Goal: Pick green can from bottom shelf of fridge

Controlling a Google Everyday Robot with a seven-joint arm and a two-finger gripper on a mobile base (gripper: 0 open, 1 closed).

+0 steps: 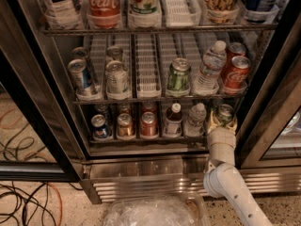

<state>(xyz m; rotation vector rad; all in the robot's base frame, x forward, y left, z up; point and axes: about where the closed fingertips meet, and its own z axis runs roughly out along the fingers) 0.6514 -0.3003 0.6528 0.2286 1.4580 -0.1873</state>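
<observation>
camera view: the green can point(225, 112) stands at the right end of the bottom shelf point(141, 139) of the fridge point(155, 173), not yet lifted out. the gripper point(221, 124) is right at the can; whether it has clamped it, i cannot tell. withdrawing looks left to finish.

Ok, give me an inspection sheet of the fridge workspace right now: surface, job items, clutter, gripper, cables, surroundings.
Surface: bottom shelf, a dim wire rack with white lanes and a front rail.
Job's things: green can upright at the shelf's far right; fridge open.
Clutter: blue can, red can, dark bottle and water bottle in the same row.
Gripper: gripper at the green can, on the white arm entering from lower right.
Cables: cables loose on the floor, left.
Surroundings: clear plastic container before the grille.
</observation>
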